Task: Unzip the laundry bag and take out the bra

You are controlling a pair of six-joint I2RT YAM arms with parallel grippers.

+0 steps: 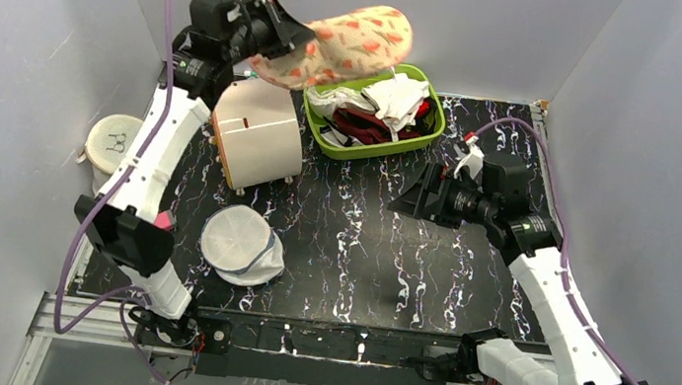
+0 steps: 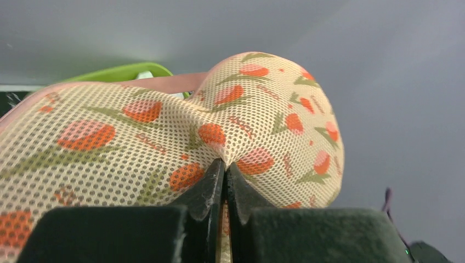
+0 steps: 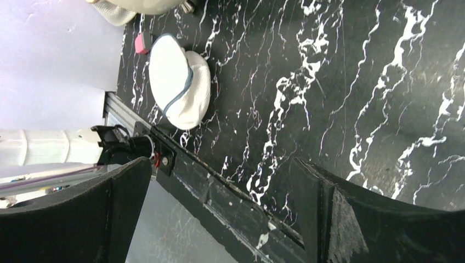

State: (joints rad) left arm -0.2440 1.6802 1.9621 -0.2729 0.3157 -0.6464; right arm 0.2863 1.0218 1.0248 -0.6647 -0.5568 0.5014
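Observation:
The laundry bag (image 1: 351, 45), peach-pink mesh with red and green print, hangs in the air at the back, above the green basket's left end. My left gripper (image 1: 284, 28) is shut on its edge. In the left wrist view the two fingers pinch a fold of the bag (image 2: 164, 126), with the left gripper (image 2: 225, 170) closed tight and a strip of pink zip edging along the top. My right gripper (image 1: 421, 195) is open and empty, high over the black table right of centre; it also shows in the right wrist view (image 3: 225, 181). The bra is not in view.
A green basket (image 1: 429, 134) with white cloths and a dark red garment stands at the back. A white mesh cylinder bag (image 1: 260, 137) lies at back left. A round white mesh pouch (image 1: 241, 244) (image 3: 180, 82) lies front left. A pale round container (image 1: 113, 143) stands at the left wall.

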